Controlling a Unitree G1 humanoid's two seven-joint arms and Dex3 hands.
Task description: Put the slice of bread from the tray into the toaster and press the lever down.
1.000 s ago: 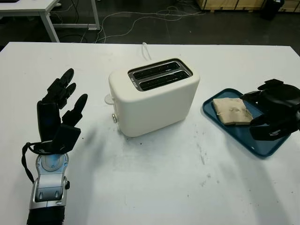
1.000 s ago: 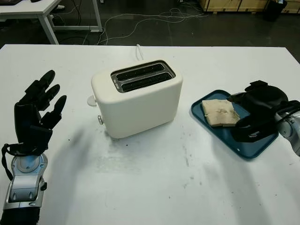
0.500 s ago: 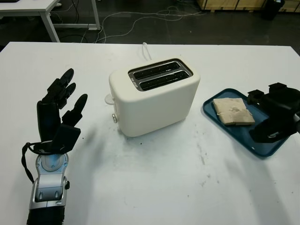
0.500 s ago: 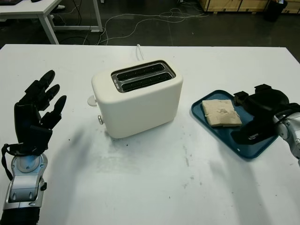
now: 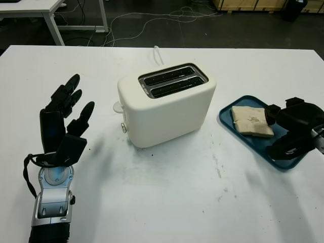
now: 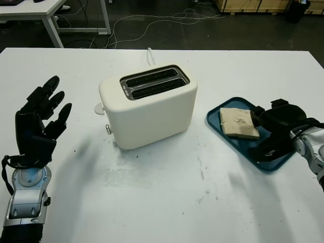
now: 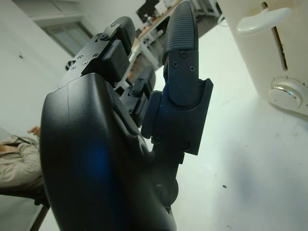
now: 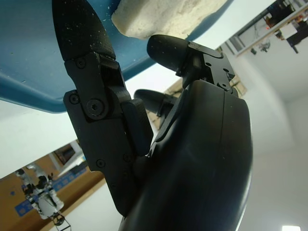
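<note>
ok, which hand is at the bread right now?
The right hand, over the blue tray with a fingertip against the bread slice. The left hand is open, raised left of the toaster.

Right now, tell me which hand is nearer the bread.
Right. The right hand is over the tray, its fingertips at the edge of the bread. The left hand is raised, open, left of the toaster.

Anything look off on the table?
Nothing stands out. Toaster upright with both slots empty, bread slice flat in the blue tray, right hand at its edge, left hand open.
</note>
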